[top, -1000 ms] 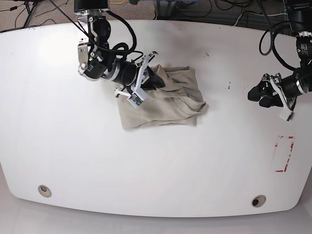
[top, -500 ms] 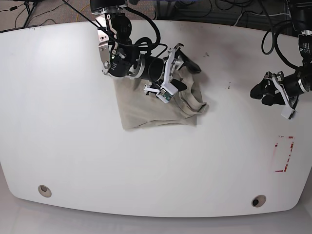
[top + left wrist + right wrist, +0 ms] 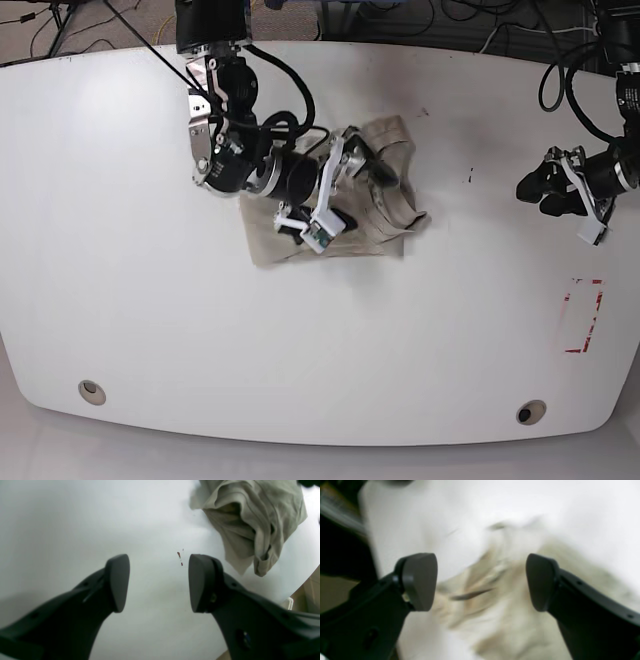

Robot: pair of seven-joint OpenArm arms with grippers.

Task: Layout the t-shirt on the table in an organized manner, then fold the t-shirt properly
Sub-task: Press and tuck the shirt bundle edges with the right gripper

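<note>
- The worktop (image 3: 150, 300) is a large glossy white slab with rounded corners that fills nearly the whole base view.
- Two round grey grommet holes sit near its lower edge, one at lower left (image 3: 91, 391) and one at lower right (image 3: 529, 412).
- A red-outlined rectangle mark (image 3: 582, 316) lies at the right of the base view, and small dark specks (image 3: 471, 177) dot the surface right of centre.
- Beyond the top edge of the worktop the room is dark, with black cables (image 3: 60, 25) trailing across the floor.
- The t-shirt (image 3: 395, 195) lies crumpled in a beige-grey heap just above the centre of the base view, on the worktop; in the left wrist view it is bunched in folds at the upper right.
- The right gripper (image 3: 360, 190) hangs over the heap with its fingers (image 3: 418, 581) spread wide and nothing between them.
- The left gripper (image 3: 535, 190) sits at the far right of the base view, well apart from the t-shirt, its fingers (image 3: 118, 582) parted over bare worktop and empty.
- Much of the heap's left half is hidden behind the right arm in the base view, so its outline there cannot be made out.
- The right wrist view is heavily blurred; only pale cloth against white can be read, and no sleeve or collar is identifiable.
- In the base view the left gripper is small and dark, and its fingers cannot be told apart there.
- The upper part of each arm is cut off by the frame edge.
</note>
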